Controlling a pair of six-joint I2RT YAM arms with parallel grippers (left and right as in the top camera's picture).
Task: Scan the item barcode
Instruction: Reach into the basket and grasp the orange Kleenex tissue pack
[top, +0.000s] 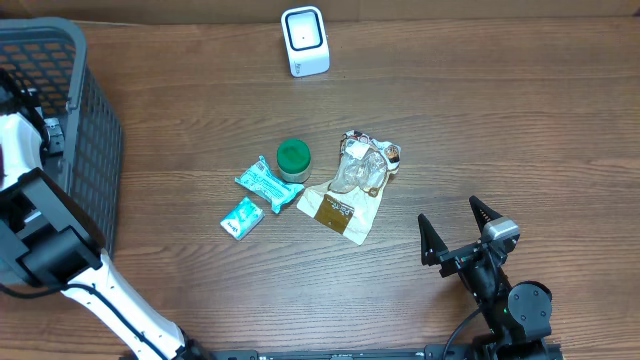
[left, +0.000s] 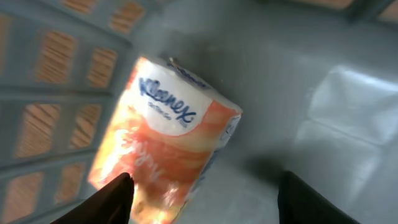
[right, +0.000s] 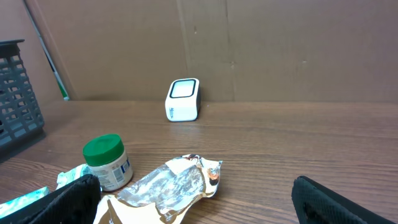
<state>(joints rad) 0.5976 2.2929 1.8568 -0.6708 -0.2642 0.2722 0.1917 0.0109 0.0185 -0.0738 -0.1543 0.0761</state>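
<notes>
In the left wrist view an orange and white Kleenex tissue pack (left: 168, 137) lies tilted on the grey floor of the basket (left: 323, 74). My left gripper (left: 206, 180) hovers over its lower end with the jaws apart. The left finger (left: 109, 202) is by the pack's edge and the right finger (left: 311, 202) stands clear over bare floor. The white barcode scanner (top: 304, 40) stands at the table's far edge, facing forward (right: 183, 99). My right gripper (top: 449, 211) rests open near the front right, holding nothing (right: 196, 182).
The grey mesh basket (top: 95, 130) fills the left side, with my left arm (top: 25, 150) reaching into it. Mid-table lie a green-lidded jar (top: 293, 158), two teal packets (top: 268, 183) (top: 241, 217) and a crumpled foil pouch (top: 355, 185).
</notes>
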